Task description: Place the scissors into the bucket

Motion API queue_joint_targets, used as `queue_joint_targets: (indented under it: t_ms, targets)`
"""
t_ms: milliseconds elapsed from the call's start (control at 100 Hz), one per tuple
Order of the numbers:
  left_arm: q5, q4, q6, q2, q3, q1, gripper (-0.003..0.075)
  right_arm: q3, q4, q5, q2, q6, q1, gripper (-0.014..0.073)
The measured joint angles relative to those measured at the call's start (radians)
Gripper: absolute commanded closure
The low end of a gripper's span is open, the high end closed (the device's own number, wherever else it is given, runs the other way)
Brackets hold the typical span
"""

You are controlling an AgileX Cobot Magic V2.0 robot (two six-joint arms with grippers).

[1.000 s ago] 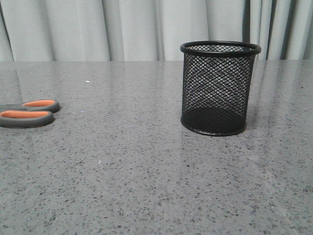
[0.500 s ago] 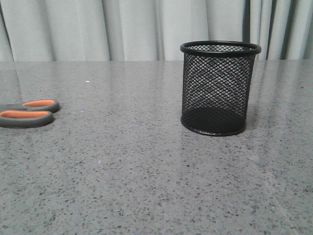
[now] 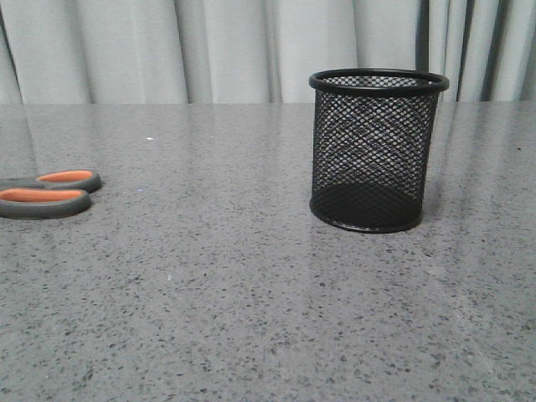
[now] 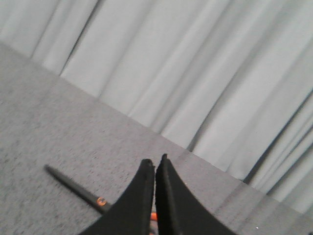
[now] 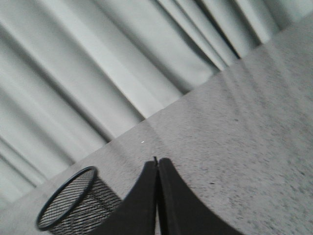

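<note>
The scissors point(image 3: 46, 195) lie flat at the table's left edge in the front view; only the grey, orange-lined handle loops show there. In the left wrist view the closed blades and orange pivot point(image 4: 78, 189) run under my left gripper point(image 4: 155, 162), which is shut and empty above them. The black mesh bucket point(image 3: 374, 149) stands upright right of centre. It also shows in the right wrist view point(image 5: 73, 204), beside my right gripper point(image 5: 157, 162), which is shut and empty. Neither gripper shows in the front view.
The grey speckled table point(image 3: 226, 285) stretches across the front view. Pale curtains point(image 3: 226, 50) hang behind its far edge and fill the background of both wrist views.
</note>
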State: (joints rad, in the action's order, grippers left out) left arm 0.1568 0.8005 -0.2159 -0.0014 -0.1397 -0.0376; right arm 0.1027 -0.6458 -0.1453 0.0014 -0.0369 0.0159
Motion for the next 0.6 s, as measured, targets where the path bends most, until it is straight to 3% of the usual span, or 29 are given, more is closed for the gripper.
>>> queue_joint_targets:
  t_ms: [290, 440, 600]
  targets:
    - [0.394, -0.368, 0.000, 0.260, -0.416, 0.000, 0.0741, 0.368, 0.205, -0.391, 0.333, -0.003, 0.000, 0.0638]
    - [0.590, -0.434, 0.000, 0.448, -0.577, 0.000, 0.0741, 0.530, 0.251, -0.553, 0.523, -0.005, 0.000, 0.0638]
    - [0.690, -0.446, -0.055, 0.577, -0.658, 0.000, 0.0741, 0.619, 0.265, -0.640, 0.643, -0.058, 0.000, 0.0598]
